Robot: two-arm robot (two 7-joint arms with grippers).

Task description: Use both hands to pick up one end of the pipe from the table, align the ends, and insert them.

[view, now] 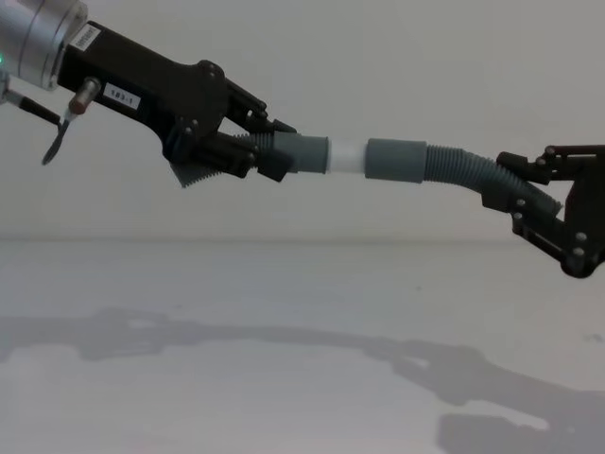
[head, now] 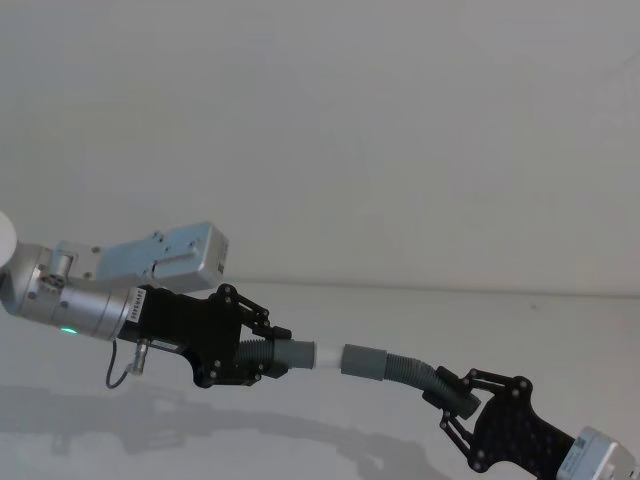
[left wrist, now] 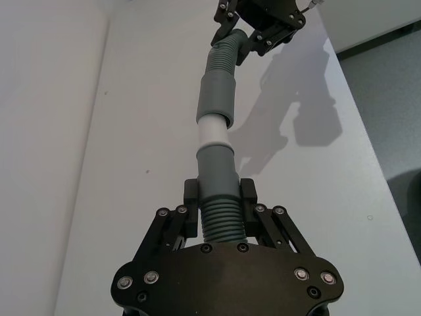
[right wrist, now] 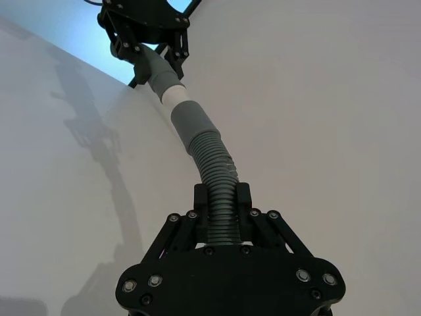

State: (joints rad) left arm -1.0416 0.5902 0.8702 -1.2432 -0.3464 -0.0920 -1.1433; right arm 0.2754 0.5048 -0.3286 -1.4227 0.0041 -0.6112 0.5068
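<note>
Two pipe pieces point(view: 378, 157) between end effectors

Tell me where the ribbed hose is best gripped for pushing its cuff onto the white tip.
Judging by its sag, grip the ribbed hose nearer the smooth cuff, across its width: the right gripper holds it far back, where the ribs bend.

My right arm runs off the frame edge in head & chest views. White tip point(view: 346, 156) partly hidden inside the grey cuff point(view: 396, 159); can't tell how deep.
</note>
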